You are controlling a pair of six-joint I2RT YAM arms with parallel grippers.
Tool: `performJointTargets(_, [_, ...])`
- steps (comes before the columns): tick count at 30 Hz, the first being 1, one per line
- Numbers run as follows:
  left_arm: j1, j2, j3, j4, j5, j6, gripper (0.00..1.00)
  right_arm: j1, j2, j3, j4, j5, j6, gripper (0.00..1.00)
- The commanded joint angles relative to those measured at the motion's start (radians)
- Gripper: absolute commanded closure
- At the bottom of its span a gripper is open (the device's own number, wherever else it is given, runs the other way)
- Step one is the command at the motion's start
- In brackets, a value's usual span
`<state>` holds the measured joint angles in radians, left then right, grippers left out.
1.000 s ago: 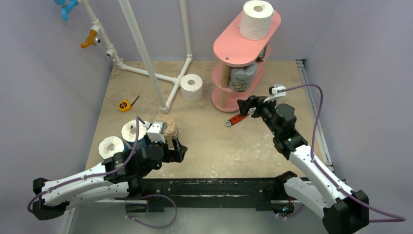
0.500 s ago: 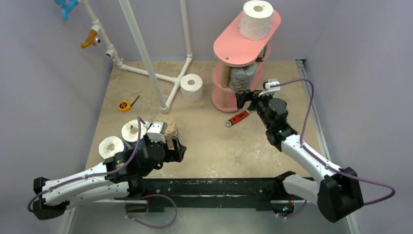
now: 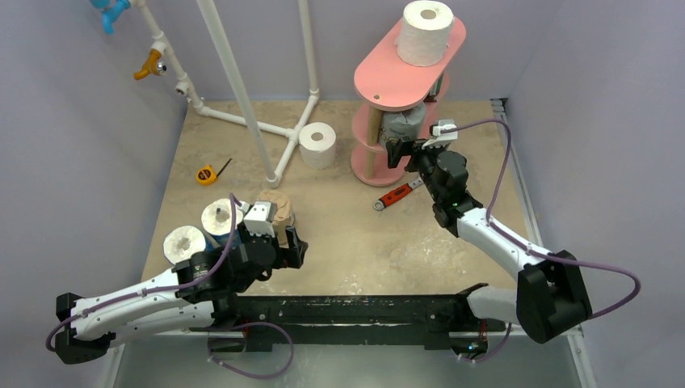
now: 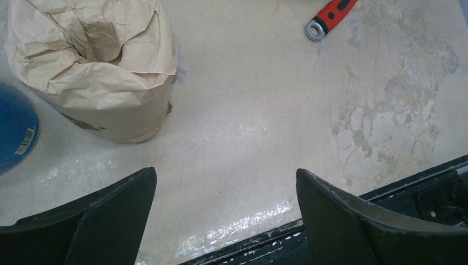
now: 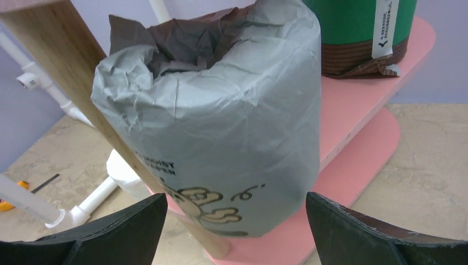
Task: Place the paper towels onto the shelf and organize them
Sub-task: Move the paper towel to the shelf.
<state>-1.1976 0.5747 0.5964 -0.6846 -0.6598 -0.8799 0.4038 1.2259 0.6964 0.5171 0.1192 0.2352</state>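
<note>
The pink shelf (image 3: 388, 81) stands at the back right, with a white roll (image 3: 425, 32) on its top board. A grey-wrapped roll (image 5: 221, 127) stands on the middle board (image 5: 359, 99), a green-wrapped roll (image 5: 359, 27) behind it. My right gripper (image 5: 234, 218) is open just in front of the grey roll (image 3: 401, 123), not touching it. A white roll (image 3: 318, 145) stands on the floor left of the shelf. A tan roll (image 4: 91, 66) and two white-topped rolls (image 3: 184, 241) stand by my open, empty left gripper (image 4: 226, 193).
A red-handled wrench (image 3: 394, 196) lies on the floor below the right gripper. A yellow tape measure (image 3: 207, 174) lies at the left. The white pipe frame (image 3: 242, 89) stands at the back. A wooden shelf post (image 5: 94, 105) stands to the left of the grey roll.
My right arm has reached forward and left, bringing its open gripper up to the grey roll on the shelf's middle board. The left arm has hardly moved.
</note>
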Motion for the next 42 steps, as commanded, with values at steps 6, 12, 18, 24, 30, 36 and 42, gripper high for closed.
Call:
performJointTargets(6, [0.006, -0.016, 0.026, -0.035, -0.044, -0.015, 0.03, 0.003, 0.059, 0.091, 0.098, 0.074, 0.001, 0.02])
performJointTargets(12, [0.006, -0.019, 0.023, -0.042, -0.049, -0.021, 0.03, 0.002, 0.083, 0.112, 0.101, 0.107, 0.001, 0.02])
performJointTargets(18, [0.006, -0.019, 0.023, -0.045, -0.051, -0.022, 0.03, 0.002, 0.105, 0.119, 0.123, 0.13, 0.005, 0.02])
performJointTargets(24, [0.006, -0.021, 0.025, -0.056, -0.055, -0.026, 0.03, 0.002, 0.143, 0.145, 0.135, 0.128, -0.001, 0.02])
performJointTargets(30, [0.006, -0.024, 0.025, -0.066, -0.062, -0.03, 0.03, 0.001, 0.189, 0.182, 0.148, 0.154, -0.017, 0.02])
performJointTargets(36, [0.006, -0.028, 0.025, -0.08, -0.076, -0.034, 0.03, -0.009, 0.233, 0.204, 0.171, 0.179, -0.03, 0.02])
performJointTargets(42, [0.006, -0.03, 0.022, -0.083, -0.088, -0.034, 0.03, -0.024, 0.259, 0.199, 0.214, 0.198, -0.032, 0.02])
